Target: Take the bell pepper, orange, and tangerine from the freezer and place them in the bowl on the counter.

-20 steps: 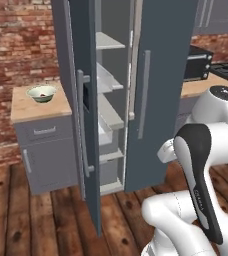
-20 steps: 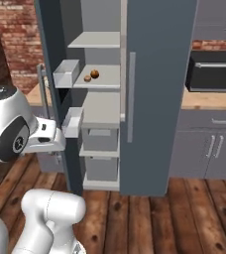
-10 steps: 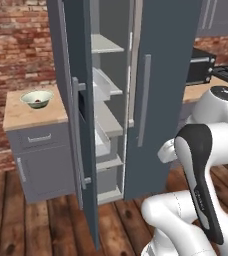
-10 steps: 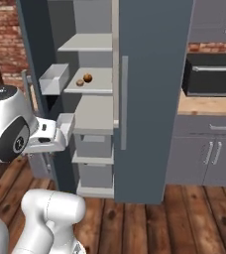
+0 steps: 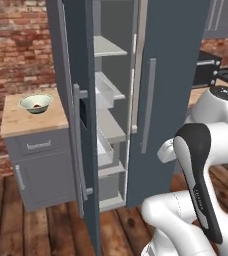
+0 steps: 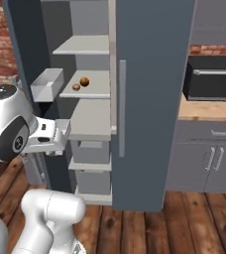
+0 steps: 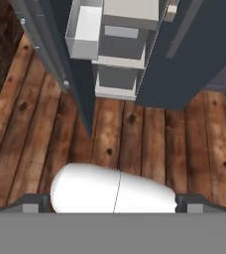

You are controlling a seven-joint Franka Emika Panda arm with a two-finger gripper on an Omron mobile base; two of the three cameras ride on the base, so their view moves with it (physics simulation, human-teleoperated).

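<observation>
the freezer [image 5: 166,75] stands with its left door [image 5: 81,125] swung open, showing pale shelves and a clear bin [image 6: 46,84] pulled out at about 9 o'clock of the middle shelf. on that shelf [image 6: 87,89] sit two round orange-brown fruits, the larger one [image 6: 84,81] just beside the smaller one [image 6: 76,87], both apart from the bin. at 9 o'clock of the freezer, the bowl [image 5: 36,103] rests on the wooden bench [image 5: 16,122] with a small red thing inside that looks like the bell pepper [image 5: 37,105], too small to be sure. the gripper [image 7: 112,201] hangs over the plank floor [image 7: 149,139] in front of the freezer, its jaws spread wide and released, grasping nothing.
</observation>
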